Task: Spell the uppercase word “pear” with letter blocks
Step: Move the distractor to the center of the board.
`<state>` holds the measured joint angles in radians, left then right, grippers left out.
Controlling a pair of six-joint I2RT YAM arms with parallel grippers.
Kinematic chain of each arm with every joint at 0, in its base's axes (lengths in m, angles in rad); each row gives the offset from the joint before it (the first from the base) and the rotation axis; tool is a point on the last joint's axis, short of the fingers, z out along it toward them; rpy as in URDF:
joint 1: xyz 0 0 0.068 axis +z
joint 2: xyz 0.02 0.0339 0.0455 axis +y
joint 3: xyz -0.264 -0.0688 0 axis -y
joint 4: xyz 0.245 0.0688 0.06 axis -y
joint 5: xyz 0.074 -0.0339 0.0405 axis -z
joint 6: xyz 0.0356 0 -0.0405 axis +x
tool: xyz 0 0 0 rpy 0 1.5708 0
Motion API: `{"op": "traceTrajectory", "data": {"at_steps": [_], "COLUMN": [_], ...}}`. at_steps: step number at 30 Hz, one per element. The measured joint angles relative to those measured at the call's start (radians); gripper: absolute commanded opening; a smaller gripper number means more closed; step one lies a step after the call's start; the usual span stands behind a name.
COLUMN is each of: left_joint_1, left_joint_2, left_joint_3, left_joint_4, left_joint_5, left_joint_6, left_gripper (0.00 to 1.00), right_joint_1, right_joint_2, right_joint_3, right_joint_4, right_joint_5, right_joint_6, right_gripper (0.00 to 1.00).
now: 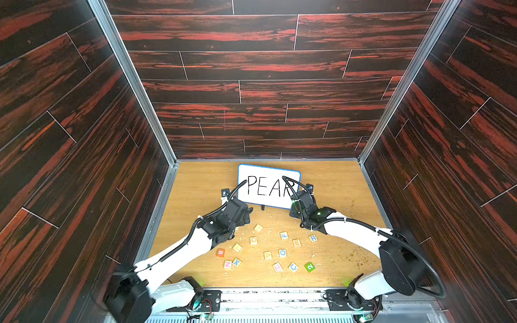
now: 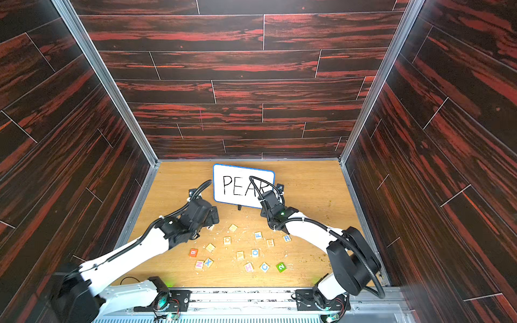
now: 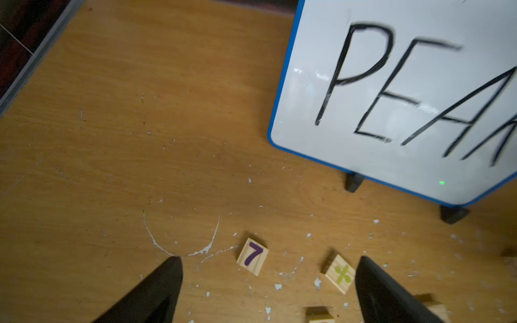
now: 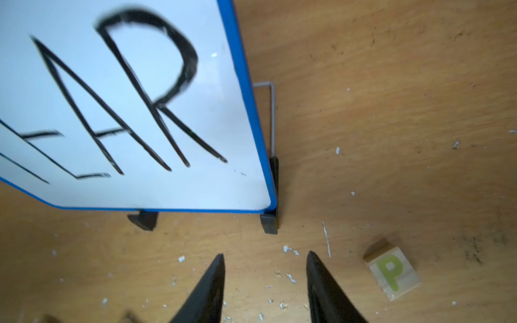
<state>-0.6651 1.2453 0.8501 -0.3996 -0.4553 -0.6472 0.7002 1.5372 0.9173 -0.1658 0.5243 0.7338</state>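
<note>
**A:** The right gripper [image 4: 265,254] hung low in front of the white, blue-edged board [image 4: 195,190] marked PEAR in black. Its fingers were a modest gap apart, with only bare wooden bench [image 4: 391,112] between them.

**B:** Empty, then. And the P cube [image 4: 391,270], the small pale-wood one with the yellow-green capital?

**A:** It was flat on the bench, off to one side of those fingers, near but not touching. I couldn't find it in the top views, where the right arm [image 1: 349,226] covered that patch and part of the board's last letter.

**B:** And the left side?

**A:** The left gripper [image 3: 270,258] was spread wide, holding nothing. In its wrist view a pale-wood cube with a purple 7 [image 3: 251,256] lay on the bench between the fingers. A cube with a green clover mark [image 3: 340,274] sat close by one finger.

**B:** What about the other letters?

**A:** They were loose in the scatter nearer the arm bases. The orange E cube [image 1: 296,242] lay just beside a blue F cube [image 1: 284,235]. The blue R cube [image 1: 313,238] was on the E's other side, close to the right forearm. The yellow-orange A cube [image 1: 267,255] was near the middle, with a blue O cube [image 1: 282,253] just beside it.

**B:** Any clutter?

**A:** Plenty! There was a red B cube [image 1: 220,252], a pink H cube [image 1: 277,267] and a green cube with 2 [image 1: 309,266]. White flecks [image 4: 291,250] were all over the wood.
</note>
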Motion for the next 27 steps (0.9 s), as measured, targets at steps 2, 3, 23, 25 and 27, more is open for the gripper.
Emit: {"op": "traceTrajectory", "data": {"at_steps": [2, 3, 23, 25, 27], "left_joint_1": [0.003, 0.003, 0.003, 0.003, 0.003], "left_joint_2": [0.043, 0.063, 0.451, 0.492, 0.536], "left_joint_3": [0.013, 0.018, 0.116, 0.135, 0.154], "left_joint_4": [-0.006, -0.006, 0.145, 0.161, 0.174], "left_joint_5": [0.014, 0.024, 0.187, 0.187, 0.188], "left_joint_6": [0.013, 0.021, 0.037, 0.039, 0.039], "left_gripper": [0.99, 0.99, 0.89, 0.86, 0.83], "right_joint_1": [0.0, 0.0, -0.023, -0.032, -0.04], "right_joint_2": [0.001, 0.002, 0.178, 0.185, 0.196], "right_joint_3": [-0.018, -0.029, -0.097, -0.098, -0.098], "right_joint_4": [0.01, 0.014, 0.17, 0.182, 0.198], "right_joint_5": [-0.016, -0.024, -0.105, -0.106, -0.105], "right_joint_6": [-0.006, -0.006, 0.036, 0.042, 0.045], "right_gripper": [0.48, 0.48, 0.37, 0.35, 0.34]}}
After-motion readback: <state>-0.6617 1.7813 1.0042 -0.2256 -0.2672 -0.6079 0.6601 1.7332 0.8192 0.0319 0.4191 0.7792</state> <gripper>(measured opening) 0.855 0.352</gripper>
